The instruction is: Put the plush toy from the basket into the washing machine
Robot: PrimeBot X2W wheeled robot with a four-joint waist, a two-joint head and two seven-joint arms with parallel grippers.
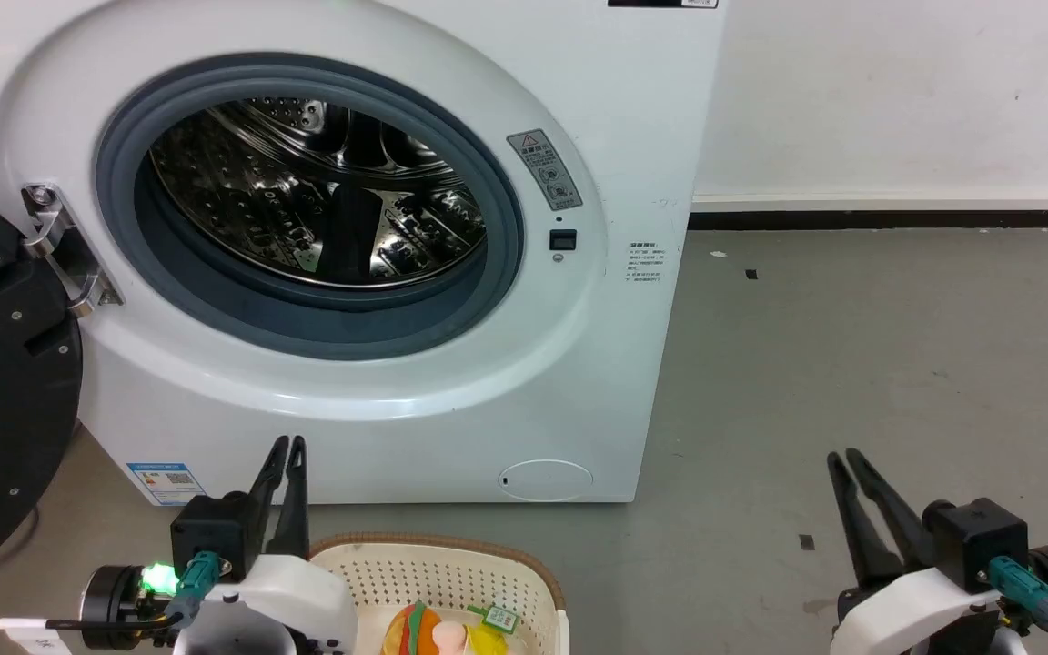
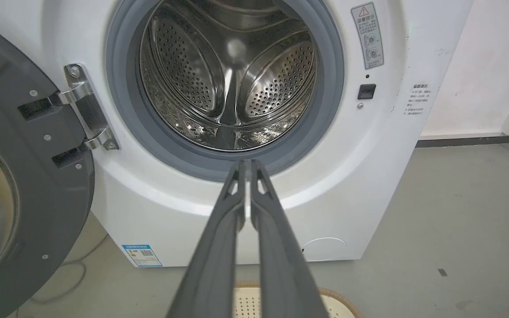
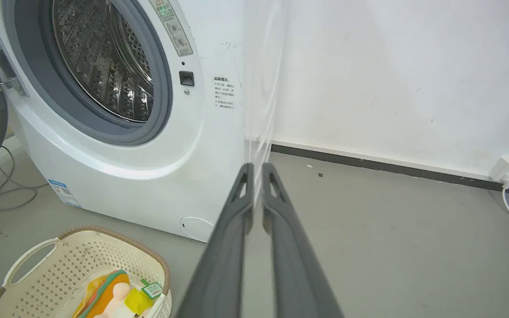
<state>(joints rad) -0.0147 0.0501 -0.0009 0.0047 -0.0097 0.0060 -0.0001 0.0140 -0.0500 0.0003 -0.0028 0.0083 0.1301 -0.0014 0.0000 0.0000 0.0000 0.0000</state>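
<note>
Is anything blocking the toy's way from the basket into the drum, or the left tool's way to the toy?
Nothing visible on either path. The door is swung open to the left, the drum is clear, and the toy lies uncovered in the basket near the left tool.

Bright, even indoor light; glare glints off the washing machine (image 1: 378, 273)'s steel drum (image 2: 232, 75), shadows soft, wrist views bowed at their edges.

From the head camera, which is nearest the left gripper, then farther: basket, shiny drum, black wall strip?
1. Basket, just beside the left gripper.
2. Drum, ahead inside the washing machine.
3. Wall strip, far right at the back.
</note>
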